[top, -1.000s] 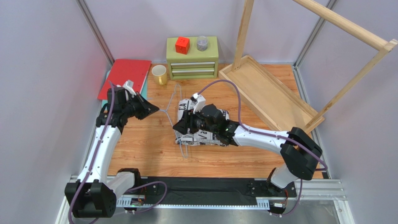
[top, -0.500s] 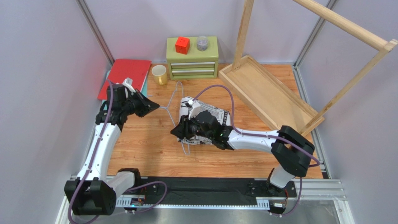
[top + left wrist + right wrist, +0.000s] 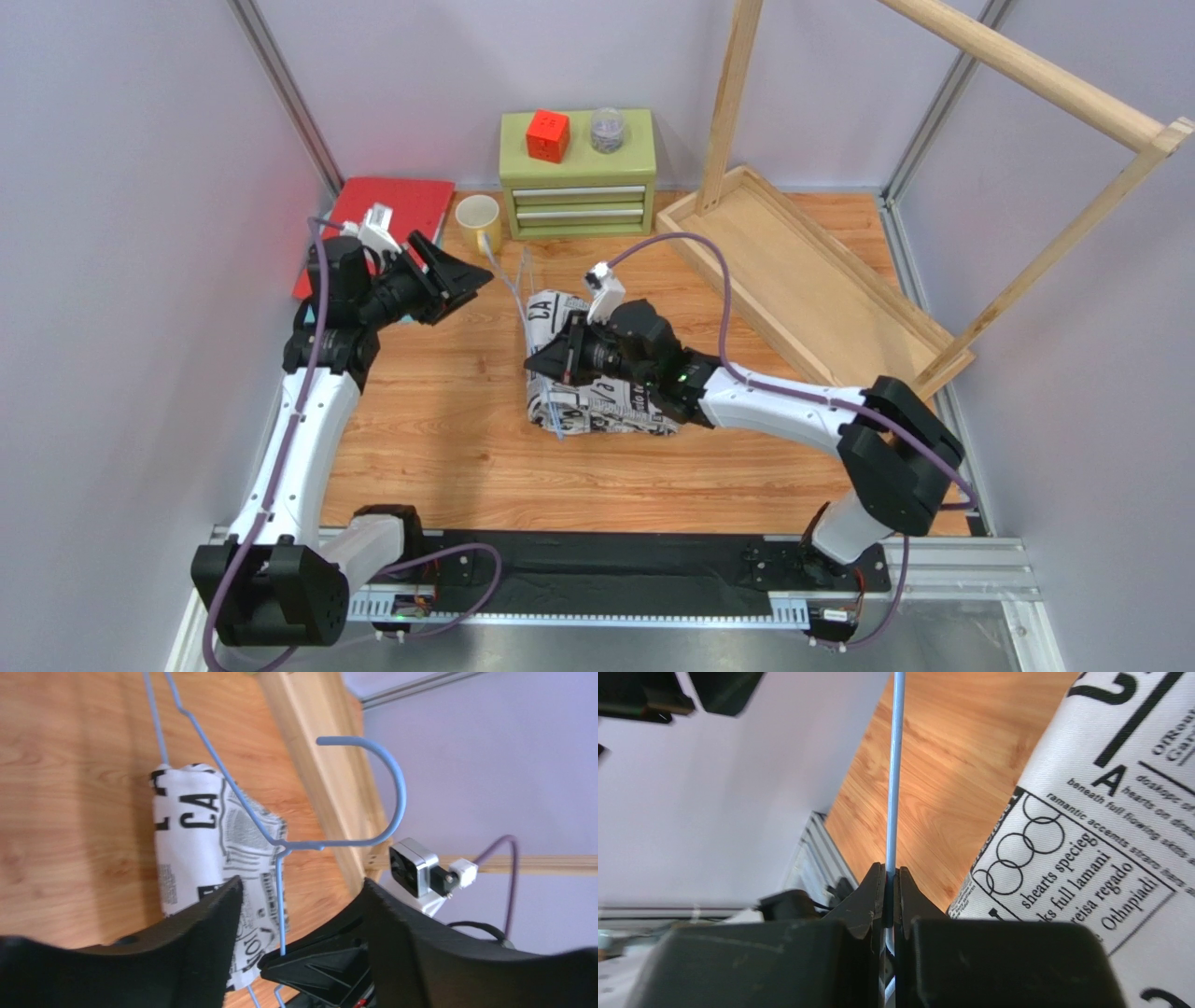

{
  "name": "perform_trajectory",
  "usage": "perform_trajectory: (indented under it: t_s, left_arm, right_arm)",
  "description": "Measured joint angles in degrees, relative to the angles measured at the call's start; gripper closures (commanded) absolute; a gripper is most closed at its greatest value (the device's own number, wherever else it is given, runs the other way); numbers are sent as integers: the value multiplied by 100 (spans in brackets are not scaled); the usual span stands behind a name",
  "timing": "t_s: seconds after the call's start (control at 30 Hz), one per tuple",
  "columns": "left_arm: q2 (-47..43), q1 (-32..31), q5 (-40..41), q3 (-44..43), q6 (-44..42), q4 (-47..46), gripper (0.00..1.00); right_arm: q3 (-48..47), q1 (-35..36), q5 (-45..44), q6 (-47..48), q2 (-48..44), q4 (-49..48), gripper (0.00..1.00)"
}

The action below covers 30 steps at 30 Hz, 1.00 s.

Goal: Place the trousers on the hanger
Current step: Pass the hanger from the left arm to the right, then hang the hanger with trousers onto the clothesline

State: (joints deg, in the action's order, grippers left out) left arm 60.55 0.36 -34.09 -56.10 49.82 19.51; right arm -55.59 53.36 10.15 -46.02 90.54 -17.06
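Observation:
The trousers lie folded on the wooden floor mid-scene, white with black newsprint. The thin blue hanger stands tilted over them, its hook up toward my left gripper. My right gripper is shut on the hanger wire at the left edge of the trousers, the wire pinched between its fingertips. My left gripper hangs open, back and to the left. In its wrist view the wire runs between the spread fingers without touching them, and the trousers lie beyond.
A green drawer box at the back carries a red cube and a jar. A yellow mug and a red folder sit back left. A wooden rack with a tray base fills the right.
My left gripper has opened, let go of the hanger and drawn back and up. My right gripper has shut on the hanger wire and raised it at the trousers' left edge.

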Motion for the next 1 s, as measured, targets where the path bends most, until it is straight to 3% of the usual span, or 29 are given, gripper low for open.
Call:
perform_trajectory:
  t_s: [0.2,0.63,1.0]
  left_arm:
    - [-9,0,-205,-549,79,-669,1]
    - [-122,0,116,-1095,-286,-758,0]
    - [-96,0,96,-1021,-516,-693,0]
  right_arm:
    - [-374,-466,129,-643,-662,101,100]
    - [-872,-1314,-828,-1163,-2306,992,100]
    - [-1665,-2024,-1805,-494,-2444,1491,100]
